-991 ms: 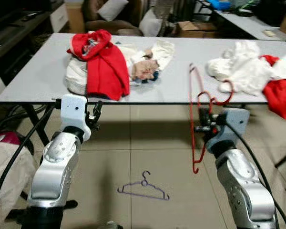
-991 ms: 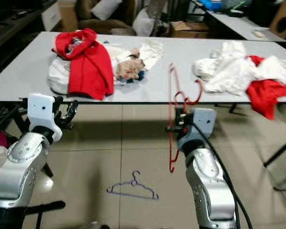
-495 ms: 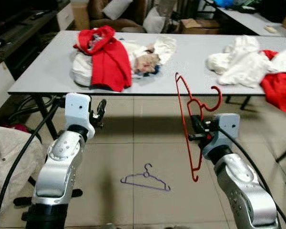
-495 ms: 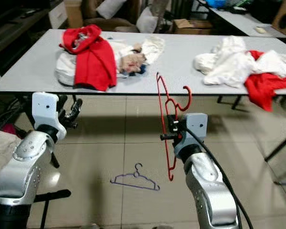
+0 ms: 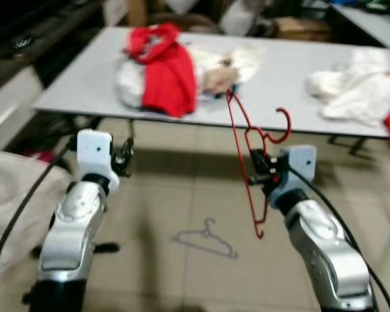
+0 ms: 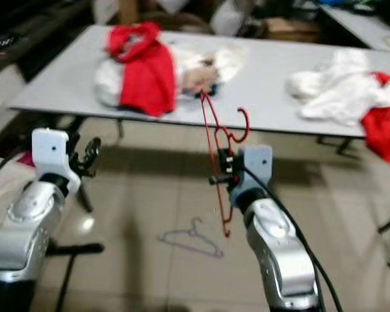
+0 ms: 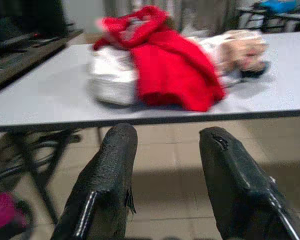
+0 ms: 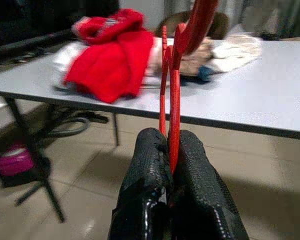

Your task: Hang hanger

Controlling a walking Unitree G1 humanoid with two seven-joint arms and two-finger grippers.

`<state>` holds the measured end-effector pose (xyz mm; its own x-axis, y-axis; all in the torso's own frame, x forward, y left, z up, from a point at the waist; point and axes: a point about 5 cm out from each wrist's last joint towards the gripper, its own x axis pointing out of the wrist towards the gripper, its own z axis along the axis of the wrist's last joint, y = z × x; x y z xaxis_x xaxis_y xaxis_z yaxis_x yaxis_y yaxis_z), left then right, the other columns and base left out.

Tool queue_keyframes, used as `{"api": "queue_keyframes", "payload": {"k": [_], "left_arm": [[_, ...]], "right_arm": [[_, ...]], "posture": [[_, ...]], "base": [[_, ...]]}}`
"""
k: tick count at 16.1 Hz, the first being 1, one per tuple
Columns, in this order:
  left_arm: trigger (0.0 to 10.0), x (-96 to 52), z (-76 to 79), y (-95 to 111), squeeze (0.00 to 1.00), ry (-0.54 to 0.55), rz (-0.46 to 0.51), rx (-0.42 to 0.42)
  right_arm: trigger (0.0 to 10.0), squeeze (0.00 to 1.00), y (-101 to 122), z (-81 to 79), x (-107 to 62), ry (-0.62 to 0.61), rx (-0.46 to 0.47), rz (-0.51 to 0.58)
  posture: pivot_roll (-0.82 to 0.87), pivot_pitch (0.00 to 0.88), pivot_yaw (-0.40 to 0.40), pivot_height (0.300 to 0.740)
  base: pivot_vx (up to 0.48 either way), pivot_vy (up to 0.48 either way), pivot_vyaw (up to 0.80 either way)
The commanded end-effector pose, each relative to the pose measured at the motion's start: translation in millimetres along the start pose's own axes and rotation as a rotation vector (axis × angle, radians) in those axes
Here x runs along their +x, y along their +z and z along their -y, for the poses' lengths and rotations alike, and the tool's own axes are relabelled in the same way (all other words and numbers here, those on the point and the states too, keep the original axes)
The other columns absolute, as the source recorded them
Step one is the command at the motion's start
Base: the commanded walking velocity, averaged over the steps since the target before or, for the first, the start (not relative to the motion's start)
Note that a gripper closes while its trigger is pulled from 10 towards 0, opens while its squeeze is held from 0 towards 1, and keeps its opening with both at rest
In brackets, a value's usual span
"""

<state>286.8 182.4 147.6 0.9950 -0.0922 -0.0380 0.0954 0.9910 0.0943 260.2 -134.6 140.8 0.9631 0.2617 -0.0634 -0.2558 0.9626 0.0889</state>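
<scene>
We hold the red hanger (image 5: 250, 159) clamped upright in our right gripper (image 8: 171, 160) before the grey table (image 5: 84, 84), left gripper (image 7: 165, 165) fingers apart, purple hanger (image 5: 208, 237) on the floor below the table edge.

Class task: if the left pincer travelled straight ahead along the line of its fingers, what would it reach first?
Probably the front edge of the grey table, near the red garment. The open left pincer aims slightly below the edge, so it might pass beneath; depth is unclear.
</scene>
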Motion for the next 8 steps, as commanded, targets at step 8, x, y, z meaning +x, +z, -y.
{"api": "queue_keyframes", "payload": {"k": [8], "left_arm": [[10.0, 6.7, 9.1, -0.4, 0.00, -0.007, 0.021, -0.010]], "right_arm": [[10.0, 0.00, 1.9, 9.7, 6.1, -0.020, -0.022, 0.011]], "posture": [[-0.10, 0.000, -0.023, 0.740]], "base": [[0.329, 0.000, 0.00]]}}
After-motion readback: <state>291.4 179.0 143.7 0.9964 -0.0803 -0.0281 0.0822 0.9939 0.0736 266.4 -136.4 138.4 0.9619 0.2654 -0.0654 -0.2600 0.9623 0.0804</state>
